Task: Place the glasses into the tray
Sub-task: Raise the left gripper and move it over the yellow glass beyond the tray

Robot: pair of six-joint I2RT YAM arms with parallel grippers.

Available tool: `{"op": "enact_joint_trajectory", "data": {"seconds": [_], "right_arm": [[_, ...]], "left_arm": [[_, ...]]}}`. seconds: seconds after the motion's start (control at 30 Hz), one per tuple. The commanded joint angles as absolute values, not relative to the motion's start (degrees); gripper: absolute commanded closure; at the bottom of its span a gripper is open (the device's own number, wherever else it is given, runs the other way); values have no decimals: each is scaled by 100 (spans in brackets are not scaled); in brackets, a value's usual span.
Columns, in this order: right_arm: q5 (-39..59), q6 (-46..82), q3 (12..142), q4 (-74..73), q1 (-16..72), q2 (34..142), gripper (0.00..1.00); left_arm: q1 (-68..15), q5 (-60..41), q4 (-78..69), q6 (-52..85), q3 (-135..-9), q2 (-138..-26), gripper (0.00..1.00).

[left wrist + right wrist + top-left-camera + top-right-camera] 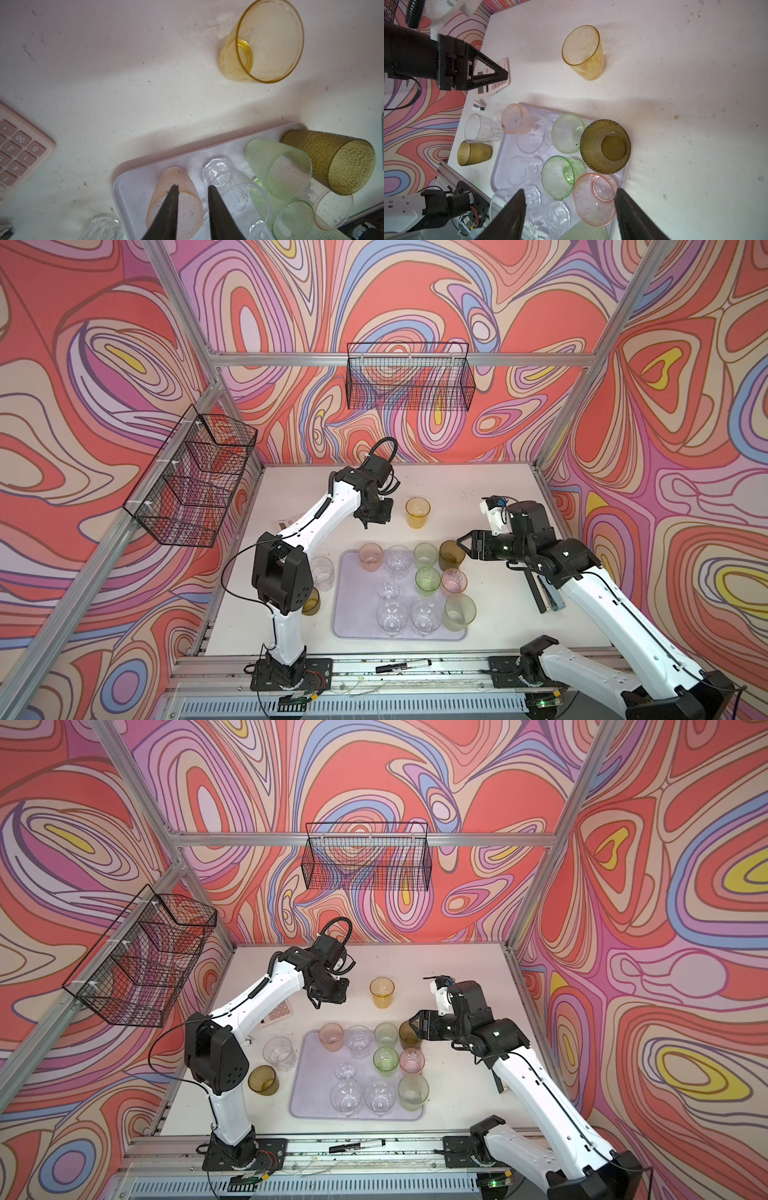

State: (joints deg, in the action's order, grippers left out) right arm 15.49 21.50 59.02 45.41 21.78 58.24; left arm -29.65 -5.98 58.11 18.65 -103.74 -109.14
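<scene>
- Risk: right tool (463,549), jaws spread wide and empty, hangs just beside the olive-brown glass (451,556) at the tray's (353,608) far corner. A nudge could tip it off.
- Risk: left tool (192,187), jaws narrowly apart and holding nothing. The tray is crowded, so set-downs may knock neighbours.
- Count: thirteen glasses (428,580). Ten are on the tray. Three are on the tabletop (478,489): yellow glass (417,512), clear glass (322,572), second olive-brown glass (312,603).

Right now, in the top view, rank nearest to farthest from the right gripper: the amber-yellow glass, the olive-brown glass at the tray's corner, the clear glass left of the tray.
From the right gripper:
1. olive-brown glass, at the tray's far right corner, beside the fingertips.
2. amber-yellow glass, behind the tray.
3. clear glass, off the tray's left edge.
</scene>
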Motion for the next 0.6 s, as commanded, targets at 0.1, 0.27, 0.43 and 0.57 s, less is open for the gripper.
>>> {"op": "enact_joint_trajectory", "data": {"seconds": [0.1, 0.27, 0.43, 0.57], "right_arm": [[1557, 2144, 6039, 4632, 2158, 5710, 29], [1547, 2128, 6055, 4674, 2162, 5696, 29], [1543, 2092, 6088, 4700, 2161, 5695, 30], [1547, 2102, 6060, 4662, 2158, 5691, 30]], "left_arm": [[-2982, -625, 6002, 1736, -10963, -11322, 71], [-2983, -676, 5992, 1723, -11337, -11620, 71], [-2995, -804, 5904, 1733, -11611, -11866, 71], [-2997, -861, 5828, 1714, -11799, -12050, 70]]}}
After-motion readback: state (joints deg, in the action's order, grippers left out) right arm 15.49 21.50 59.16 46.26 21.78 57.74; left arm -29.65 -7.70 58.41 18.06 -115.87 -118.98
